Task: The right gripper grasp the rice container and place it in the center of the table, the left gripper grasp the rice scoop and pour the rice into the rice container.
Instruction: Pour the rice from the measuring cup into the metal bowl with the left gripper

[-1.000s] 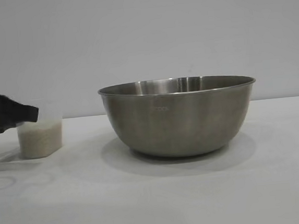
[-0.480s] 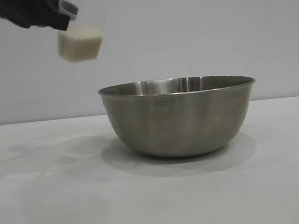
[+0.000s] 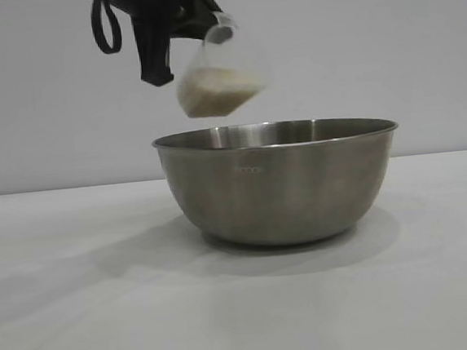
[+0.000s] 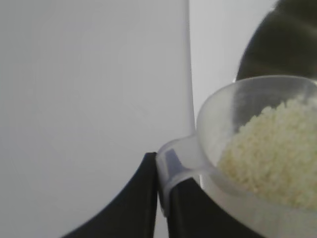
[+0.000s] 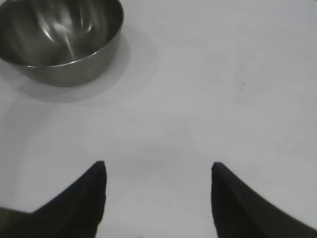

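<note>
The steel rice container (image 3: 280, 181) stands upright in the middle of the white table (image 3: 82, 319); the right wrist view shows the rice container (image 5: 59, 37) empty. Above its left rim hangs the translucent rice scoop (image 3: 219, 82), tilted toward the bowl and holding off-white rice (image 4: 275, 148). My left gripper (image 3: 204, 26) is shut on the scoop's handle (image 4: 171, 166) at the top of the exterior view. My right gripper (image 5: 157, 171) hovers open over bare table, well away from the bowl, with nothing between its fingers.
A plain grey wall stands behind the table. A black cable loop (image 3: 106, 26) hangs from the left arm. Bare tabletop spreads on both sides of the bowl and in front of it.
The left gripper lifted the rice scoop off the table at the far left, carried it up and rightward, and now holds it tilted over the bowl's left rim. The bowl stayed put.
</note>
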`<state>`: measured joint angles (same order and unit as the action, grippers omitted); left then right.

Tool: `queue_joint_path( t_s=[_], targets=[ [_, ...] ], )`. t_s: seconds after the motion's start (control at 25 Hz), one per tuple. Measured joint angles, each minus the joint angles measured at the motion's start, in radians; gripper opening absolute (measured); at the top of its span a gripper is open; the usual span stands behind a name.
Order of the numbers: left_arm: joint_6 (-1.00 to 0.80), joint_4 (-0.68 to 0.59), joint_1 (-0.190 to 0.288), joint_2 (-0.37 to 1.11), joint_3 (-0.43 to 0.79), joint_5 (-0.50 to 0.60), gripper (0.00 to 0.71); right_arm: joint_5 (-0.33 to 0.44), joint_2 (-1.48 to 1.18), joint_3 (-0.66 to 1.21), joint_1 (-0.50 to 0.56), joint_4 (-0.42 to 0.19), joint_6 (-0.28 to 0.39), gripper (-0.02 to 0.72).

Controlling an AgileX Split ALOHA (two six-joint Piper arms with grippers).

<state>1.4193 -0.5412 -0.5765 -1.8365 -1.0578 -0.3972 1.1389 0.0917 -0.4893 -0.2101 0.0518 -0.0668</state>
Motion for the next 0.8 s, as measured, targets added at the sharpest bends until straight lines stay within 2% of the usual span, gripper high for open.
queue_joint_path(
  t_s=[0.36,0.52,0.8],
  targets=[
    [0.17,-0.078,0.0,0.0,-0.002,-0.063,0.0,0.0,0.0,0.0,0.0,0.0,0.0,0.422],
    [0.215,-0.135,0.0,0.0,-0.002,-0.134,0.0,0.0,0.0,0.0,0.0,0.0,0.0,0.422],
    [0.325,-0.157,-0.007,0.0,-0.002,-0.197,0.0,0.0,0.0,0.0,0.0,0.0,0.0,0.422]
  ],
)
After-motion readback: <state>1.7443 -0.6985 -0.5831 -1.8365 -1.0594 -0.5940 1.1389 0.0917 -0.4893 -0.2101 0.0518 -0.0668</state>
